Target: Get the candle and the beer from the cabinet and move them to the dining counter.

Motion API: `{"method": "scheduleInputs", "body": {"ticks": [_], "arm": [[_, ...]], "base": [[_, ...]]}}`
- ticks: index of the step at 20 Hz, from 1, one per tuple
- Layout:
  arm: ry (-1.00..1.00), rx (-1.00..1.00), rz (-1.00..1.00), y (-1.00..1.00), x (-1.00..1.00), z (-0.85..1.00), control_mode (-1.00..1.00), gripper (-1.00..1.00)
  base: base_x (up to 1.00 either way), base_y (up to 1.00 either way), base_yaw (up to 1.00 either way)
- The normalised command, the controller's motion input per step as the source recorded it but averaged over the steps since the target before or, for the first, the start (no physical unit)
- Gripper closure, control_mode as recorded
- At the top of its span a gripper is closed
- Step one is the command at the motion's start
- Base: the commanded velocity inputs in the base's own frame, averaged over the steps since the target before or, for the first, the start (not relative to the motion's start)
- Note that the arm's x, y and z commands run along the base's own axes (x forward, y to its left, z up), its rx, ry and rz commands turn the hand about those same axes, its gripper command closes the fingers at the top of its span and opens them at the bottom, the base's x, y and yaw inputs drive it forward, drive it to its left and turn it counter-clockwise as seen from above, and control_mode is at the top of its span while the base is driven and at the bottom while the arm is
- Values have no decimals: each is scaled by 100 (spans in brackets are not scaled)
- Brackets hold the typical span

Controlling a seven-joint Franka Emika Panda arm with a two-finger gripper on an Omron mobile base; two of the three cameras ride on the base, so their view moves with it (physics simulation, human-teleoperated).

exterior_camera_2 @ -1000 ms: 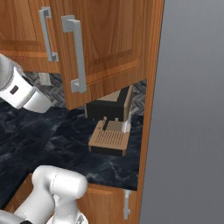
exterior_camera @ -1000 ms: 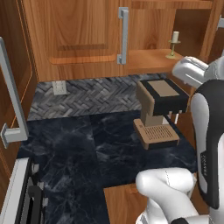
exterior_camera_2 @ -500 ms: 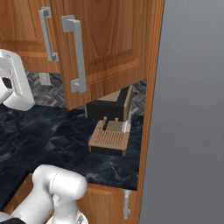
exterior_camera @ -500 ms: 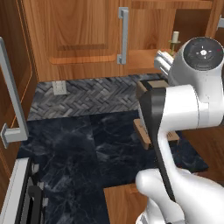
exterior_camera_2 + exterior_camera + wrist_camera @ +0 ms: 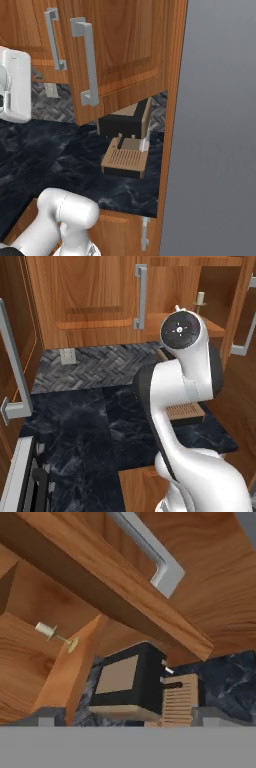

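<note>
The candle (image 5: pixel 200 298) stands upright on the inner shelf of the open cabinet (image 5: pixel 100 296), at the upper right of the left base view. In the hand view, which is rolled, the candle (image 5: pixel 48 630) appears sideways on its small brass holder, up and to the left of my gripper (image 5: pixel 131 716). The gripper is open and holds nothing; its fingertips (image 5: pixel 50 716) stand far apart and well short of the shelf. The cabinet's open right door (image 5: pixel 120 50) hangs close above the hand. The beer and the dining counter are out of view.
A black coffee machine (image 5: pixel 125 120) with a wooden drip tray (image 5: pixel 125 159) sits on the dark marble worktop (image 5: pixel 85 426) under the cabinet. A closed cabinet door with a bar handle (image 5: pixel 12 381) is at the left. A grey panel (image 5: pixel 215 125) walls off the right side.
My arm has swung from the right edge of the left base view to its middle, now covering the coffee machine. The candle has not moved.
</note>
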Motion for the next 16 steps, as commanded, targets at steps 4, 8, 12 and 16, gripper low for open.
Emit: {"method": "scheduleInputs", "body": {"ticks": [4,8,12,16], "arm": [[-30,13,-30,-13,35,-9,-100,-100],[-34,16,-23,-24,28,-9,-100,-100],[-25,11,-31,-31,23,-9,-100,-100],[-14,11,-50,-21,10,-3,-100,-100]], "base": [[0,0,0],[0,0,0],[0,0,0],[0,0,0]]}}
